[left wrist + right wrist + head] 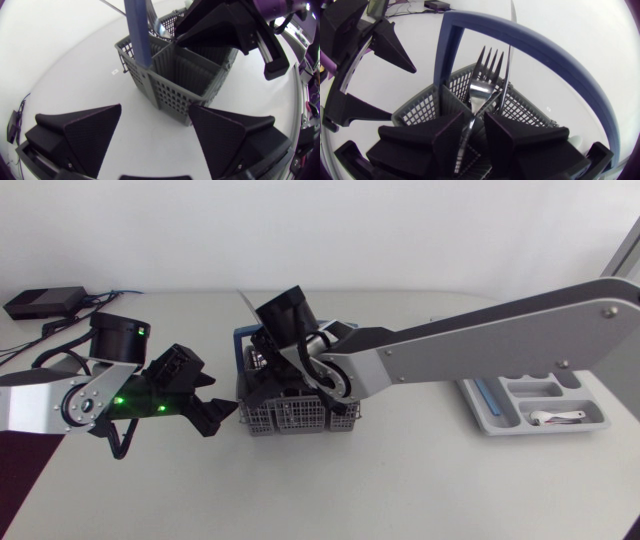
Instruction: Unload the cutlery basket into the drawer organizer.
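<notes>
The grey mesh cutlery basket [290,418] is set upright near the middle of the white tabletop [400,490], and it is spanned by a blue arched handle [530,42]. A fork [482,90] is seen standing tines-up in one of its compartments, with a knife [509,60] leaning just beside it; the blade rises past the handle.

The right gripper [472,137] is lowered into the basket from above, and the fork's handle runs down into it. Whether it is clamped on the fork cannot be told.

The left gripper [155,132] is held low just beside the basket's left side, its fingers spread wide apart with nothing between them. A corner of the basket lies just ahead of it, and whether it is touched cannot be told.

Well apart, at the right of the tabletop, the white drawer organizer [490,415] is laid flat. Pale cutlery is seen in one of its compartments and a blue item in another. A small black box [45,302] with cables is placed at the far left corner.
</notes>
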Available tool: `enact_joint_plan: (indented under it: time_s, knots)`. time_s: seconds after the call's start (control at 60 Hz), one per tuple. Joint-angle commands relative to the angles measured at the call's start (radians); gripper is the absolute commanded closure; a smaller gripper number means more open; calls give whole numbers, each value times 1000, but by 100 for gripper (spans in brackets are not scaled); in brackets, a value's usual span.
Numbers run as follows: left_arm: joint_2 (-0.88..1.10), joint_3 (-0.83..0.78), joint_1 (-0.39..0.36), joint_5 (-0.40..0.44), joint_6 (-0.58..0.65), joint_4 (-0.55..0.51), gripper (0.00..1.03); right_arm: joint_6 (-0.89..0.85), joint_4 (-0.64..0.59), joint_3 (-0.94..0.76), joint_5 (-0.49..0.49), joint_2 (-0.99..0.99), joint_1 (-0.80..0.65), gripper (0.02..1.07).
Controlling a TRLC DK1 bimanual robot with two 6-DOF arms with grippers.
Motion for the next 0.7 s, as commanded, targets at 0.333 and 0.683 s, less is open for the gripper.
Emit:
enact_joint_plan:
  time_s: [0.333, 0.683]
  knots:
    - [31, -28, -5, 19, 20, 20, 10, 39, -5, 15, 9, 2, -2, 58]
    - [34, -42, -5, 19, 21, 26, 10, 61, -38, 41, -39, 9, -13, 93]
